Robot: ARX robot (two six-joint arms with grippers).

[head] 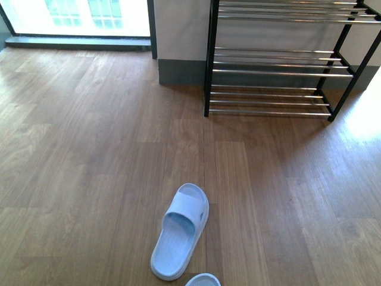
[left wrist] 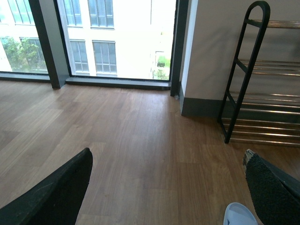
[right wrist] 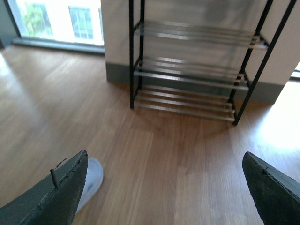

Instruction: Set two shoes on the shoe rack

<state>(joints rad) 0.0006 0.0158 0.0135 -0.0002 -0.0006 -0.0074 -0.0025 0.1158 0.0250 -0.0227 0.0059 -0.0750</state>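
Both slides are on the floor [head: 89, 149] and none of the rack [head: 271, 71] tiers I can see holds a shoe, so I judge the task not yet started. From the front camera, one slide [head: 180, 231] lies whole in the middle of the floor, a little to my left of centre. Its long axis runs away from me and leans slightly right, with the strap end towards the rack and the heel towards me. The second slide [head: 202, 279] shows only as a rounded tip at the near edge, just beside the first one's heel.

Neither arm shows in the front view. The left gripper [left wrist: 167, 155] has its fingers [left wrist: 51, 192] spread wide with nothing between them, and a slide's [left wrist: 239, 215] tip sits low beside one finger. The right gripper [right wrist: 165, 157] is spread just as wide, also with nothing held, and a slide [right wrist: 93, 180] peeks out from behind one of its fingers [right wrist: 54, 197]. I can't tell which slide either wrist camera is seeing.

So the shoes lie between the two arms and below both, and I can't say which arm is nearer. The rack stands well beyond them, ahead and to the right, against the wall [head: 178, 36]. For the pick, I'd turn the wrist so the fingers close across the slide's width rather than along its length
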